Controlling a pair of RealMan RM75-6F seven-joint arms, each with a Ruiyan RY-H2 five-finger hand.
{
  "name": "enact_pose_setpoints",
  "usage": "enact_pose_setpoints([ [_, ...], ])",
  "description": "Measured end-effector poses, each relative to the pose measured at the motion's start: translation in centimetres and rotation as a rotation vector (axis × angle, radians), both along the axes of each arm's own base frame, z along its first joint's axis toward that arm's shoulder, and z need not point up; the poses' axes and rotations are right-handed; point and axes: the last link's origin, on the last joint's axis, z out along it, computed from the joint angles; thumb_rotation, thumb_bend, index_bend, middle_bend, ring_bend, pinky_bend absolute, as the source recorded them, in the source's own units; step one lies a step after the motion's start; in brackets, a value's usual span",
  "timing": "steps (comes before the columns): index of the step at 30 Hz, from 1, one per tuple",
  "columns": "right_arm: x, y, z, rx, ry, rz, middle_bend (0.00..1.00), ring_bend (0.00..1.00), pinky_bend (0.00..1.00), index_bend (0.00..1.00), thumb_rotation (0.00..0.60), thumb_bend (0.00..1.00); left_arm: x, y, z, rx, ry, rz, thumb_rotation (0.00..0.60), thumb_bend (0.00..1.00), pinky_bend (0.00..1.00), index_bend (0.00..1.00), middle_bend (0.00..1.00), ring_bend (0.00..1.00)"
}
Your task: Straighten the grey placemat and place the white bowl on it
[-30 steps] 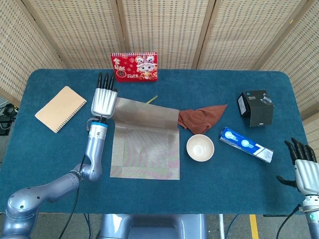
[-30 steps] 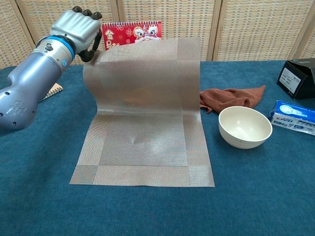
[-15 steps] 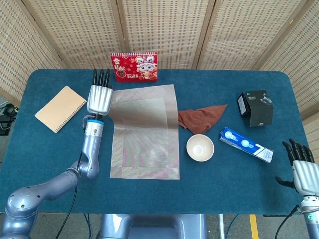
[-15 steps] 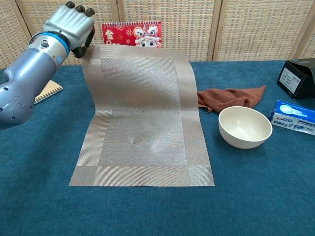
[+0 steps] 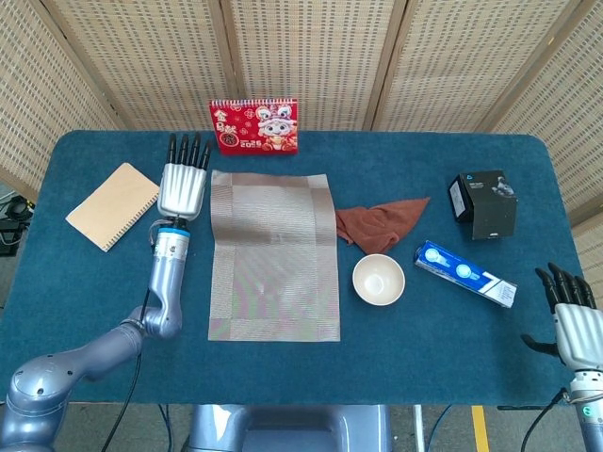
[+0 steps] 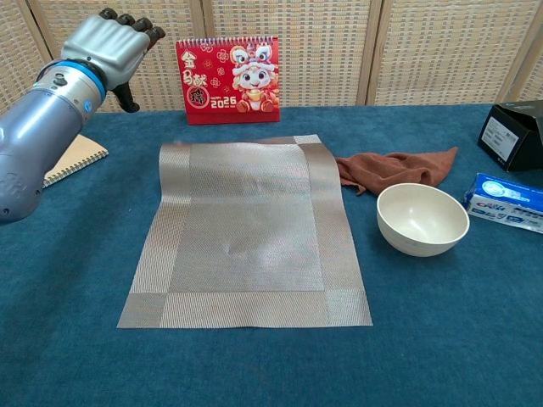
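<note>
The left hand (image 5: 184, 189) hovers empty, fingers extended, just left of the grey placemat (image 5: 273, 256), whose far end still arches up off the tabletop (image 5: 424, 377). The white bowl (image 5: 379, 280) stands right of it. The right hand (image 5: 575, 325) is empty, fingers apart.

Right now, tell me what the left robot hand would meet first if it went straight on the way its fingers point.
Probably nothing on the table: the left robot hand points toward the far edge, passing left of the red calendar; the wicker screen stands beyond. Depth is unclear.
</note>
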Motion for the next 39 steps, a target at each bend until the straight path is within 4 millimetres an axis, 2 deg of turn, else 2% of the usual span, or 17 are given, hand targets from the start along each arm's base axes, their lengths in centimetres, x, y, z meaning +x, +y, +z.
enact_pose_setpoints([
  [6, 0.2, 0.1, -0.2, 0.008, 0.002, 0.007, 0.0, 0.0, 0.0, 0.05, 0.6, 0.09, -1.0, -1.4, 1.2, -0.004, -0.078, -0.029, 0.6, 0.19, 0.0, 0.03, 0.0, 0.0],
  [12, 0.4, 0.3, -0.6, 0.022, 0.006, 0.015, 0.0, 0.0, 0.0, 0.05, 0.6, 0.09, -2.6, -4.3, 2.9, -0.035, -0.175, -0.061, 0.6, 0.19, 0.0, 0.03, 0.0, 0.0],
  [18, 0.7, 0.6, -1.1, 0.04, 0.014, 0.03, 0.0, 0.0, 0.0, 0.05, 0.6, 0.09, -5.8, -9.9, 5.7, -0.056, -0.266, -0.072, 0.6, 0.19, 0.0, 0.02, 0.0, 0.0],
  [22, 1.1, 0.8, -1.6, 0.055, 0.017, 0.044, 0.0, 0.0, 0.0, 0.05, 0.6, 0.09, -9.1, -14.9, 7.7, -0.077, -0.289, -0.027, 0.6, 0.19, 0.0, 0.02, 0.0, 0.0],
  [28, 1.5, 1.2, -2.0, 0.068, 0.018, 0.059, 0.0, 0.0, 0.0, 0.05, 0.6, 0.09, -12.3, -21.3, 9.2, -0.099, -0.318, 0.053, 0.6, 0.19, 0.0, 0.02, 0.0, 0.0],
  [34, 1.7, 1.5, -2.2, 0.079, 0.028, 0.067, 0.0, 0.0, 0.0, 0.08, 0.6, 0.08, -14.5, -25.4, 10.5, -0.071, -0.38, 0.103, 0.6, 0.19, 0.0, 0.01, 0.0, 0.0],
  [39, 1.7, 1.6, -2.8, 0.096, 0.043, 0.077, 0.0, 0.0, 0.0, 0.11, 0.6, 0.08, -15.6, -26.7, 11.0, -0.056, -0.38, 0.106, 0.6, 0.19, 0.0, 0.01, 0.0, 0.0],
])
